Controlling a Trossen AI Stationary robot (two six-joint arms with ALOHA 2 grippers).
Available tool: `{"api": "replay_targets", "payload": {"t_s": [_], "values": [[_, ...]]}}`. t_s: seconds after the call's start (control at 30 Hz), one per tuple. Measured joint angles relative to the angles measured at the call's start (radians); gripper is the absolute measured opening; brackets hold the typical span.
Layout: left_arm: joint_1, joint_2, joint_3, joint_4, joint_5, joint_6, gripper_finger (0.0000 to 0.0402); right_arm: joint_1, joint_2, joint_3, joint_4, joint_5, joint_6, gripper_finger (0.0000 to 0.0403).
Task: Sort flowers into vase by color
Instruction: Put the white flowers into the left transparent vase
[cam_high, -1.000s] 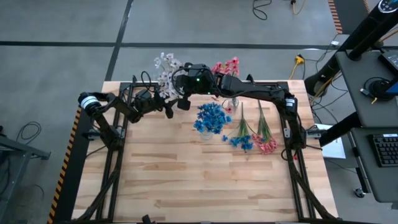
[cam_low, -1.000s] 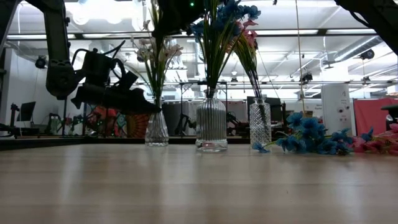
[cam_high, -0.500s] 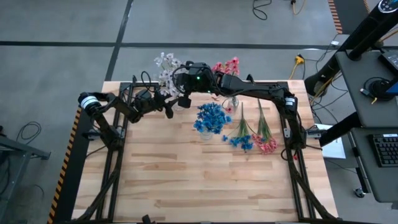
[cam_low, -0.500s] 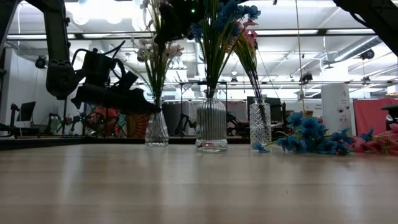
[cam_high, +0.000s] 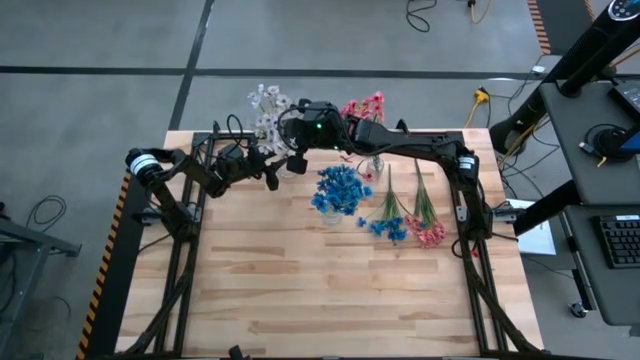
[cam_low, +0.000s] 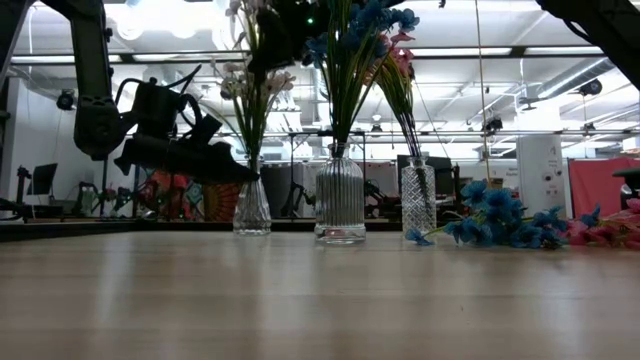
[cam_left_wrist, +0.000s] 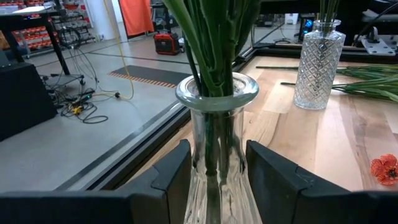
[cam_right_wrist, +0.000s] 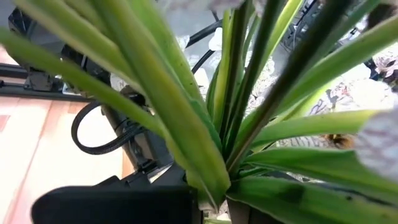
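Setting: workshop floor, grey concrete; light wooden surface (cam_high: 330, 290) in a black frame.

Right gripper (cam_high: 296, 163): high over the surface at 11 o'clock, fingers pressed together on a white flower spray (cam_high: 264, 108) whose stems run down toward the left vase (cam_low: 252, 207). Green leaves fill the right wrist view.

Left gripper (cam_left_wrist: 214, 177): a little above the table, fingers spread either side of the left vase's neck, bracing it; contact cannot be confirmed.

Other vases: ribbed middle vase (cam_low: 340, 200) at 12 o'clock, holding blue flowers (cam_high: 338, 188); right vase (cam_low: 419, 200) at 1 o'clock, holding pink flowers (cam_high: 364, 105).

Left to sort: one loose blue spray (cam_high: 388, 222) and one loose pink spray (cam_high: 428, 230), lying flat at 2 o'clock. Judged well past halfway; white spray not yet released.
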Motion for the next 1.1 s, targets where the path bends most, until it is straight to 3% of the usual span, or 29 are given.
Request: {"api": "replay_targets", "payload": {"t_s": [1.1], "values": [[0.0, 0.0, 0.0, 0.003, 0.0, 0.0, 0.0131, 0.0, 0.0, -0.12, 0.171, -0.008, 0.012, 0.0028]]}}
